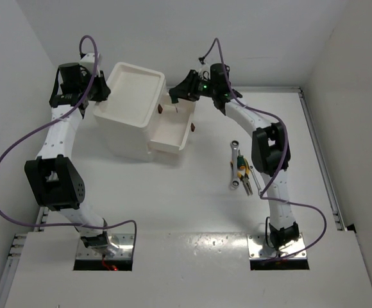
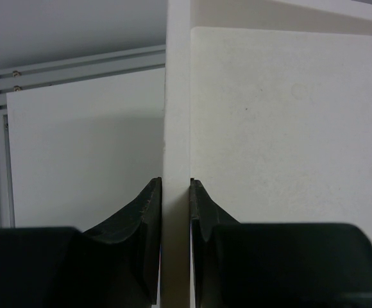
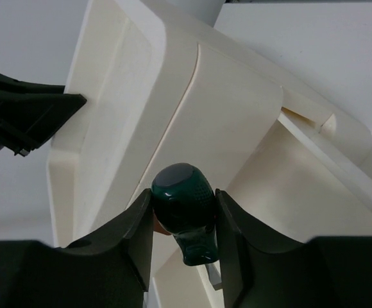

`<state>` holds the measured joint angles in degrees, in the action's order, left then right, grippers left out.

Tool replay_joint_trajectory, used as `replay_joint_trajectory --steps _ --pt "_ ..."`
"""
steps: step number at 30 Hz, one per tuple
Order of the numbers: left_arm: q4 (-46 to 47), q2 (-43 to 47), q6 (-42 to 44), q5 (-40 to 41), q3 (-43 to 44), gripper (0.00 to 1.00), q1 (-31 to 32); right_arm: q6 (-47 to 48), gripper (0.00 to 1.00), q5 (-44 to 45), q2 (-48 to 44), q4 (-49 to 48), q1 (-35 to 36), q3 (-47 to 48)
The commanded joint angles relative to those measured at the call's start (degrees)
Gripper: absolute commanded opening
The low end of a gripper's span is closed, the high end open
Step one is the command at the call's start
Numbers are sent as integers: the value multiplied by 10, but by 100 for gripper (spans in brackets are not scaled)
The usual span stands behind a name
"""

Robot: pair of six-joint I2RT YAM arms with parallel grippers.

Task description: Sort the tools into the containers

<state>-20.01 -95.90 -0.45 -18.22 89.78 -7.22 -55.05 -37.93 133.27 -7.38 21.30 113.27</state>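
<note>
**Above the open drawer: a round handle in a side pinch, and several ways to miss**

Between the jaws of my right gripper (image 3: 183, 196) sits the dark-green-handled screwdriver (image 3: 185, 215). I've got it pinched across its bulbous handle, butt end toward the camera, shaft below and partly out of my sight. That's the first worry: a rounded handle held at two spots can swivel, so the tip may not point where I reckon.

Just beneath, the white cabinet (image 1: 129, 125) has one drawer out. The upper drawer (image 1: 168, 102) is shut, the lower drawer (image 1: 170, 135) pulled out. From overhead, my fingers hang over the open one near its back wall, and I can't tell whether I'm truly clear of it. If I let go here, I'd judge the screwdriver could clip that back wall and bounce. Then it lands in the wrong compartment or on the table (image 1: 192, 212).

Across the cabinet, my left gripper (image 2: 175, 189) is clamped hard on the thin side rim of the top tray (image 2: 176, 96). One finger is outside and one inside, bracing the box. It's a narrow bite on smooth plastic, so if it slides, a knock from my right arm could shove the whole cabinet.

Further out, wrenches (image 1: 235, 153) and pliers (image 1: 241, 171) lie bunched on the table, right beside my right elbow. A careless swing back could scatter them.
</note>
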Motion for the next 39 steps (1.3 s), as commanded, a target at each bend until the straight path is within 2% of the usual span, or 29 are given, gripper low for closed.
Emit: replay_joint_trajectory --steps 1,7,10,11,15,16,19,20,23,27,30,32,37,39 --pt "-125 -45 -33 -41 -36 0 12 19 37 -12 -1 0 2 14" --pt "-125 -50 -33 -41 -36 0 12 42 56 -28 4 1 2 21" --pt "-125 -50 -33 -46 -36 0 12 42 57 -41 -13 -42 2 7" --pt "-125 -50 -33 -46 -36 0 12 42 60 -41 -20 -42 2 7" --pt "-125 -50 -33 -52 -36 0 12 75 60 -52 -63 -39 -11 -13" --pt "-125 -50 -33 -52 -29 0 12 100 60 -58 -98 -10 -17 -23" --pt "-125 -50 -28 -52 -29 0 12 272 59 -51 -157 89 -49 -69" --pt "-125 -50 -28 -52 -29 0 12 370 56 -43 -189 184 -67 -83" --pt "-125 -50 -22 -46 -24 0 12 488 51 15 -233 351 -101 -123" --pt "-125 -50 -17 -45 -24 0 12 557 48 98 -334 460 -120 -240" --pt "-125 -50 -17 -45 -19 0 12 557 44 150 -394 513 -120 -338" --pt "-125 -50 -17 -45 -14 0 12 537 44 172 -405 542 -120 -363" --pt "-125 -50 -17 -45 -14 0 12 491 54 254 -426 536 -126 -439" --pt "-125 -50 -17 -45 -14 0 12 466 54 287 -426 536 -136 -456"
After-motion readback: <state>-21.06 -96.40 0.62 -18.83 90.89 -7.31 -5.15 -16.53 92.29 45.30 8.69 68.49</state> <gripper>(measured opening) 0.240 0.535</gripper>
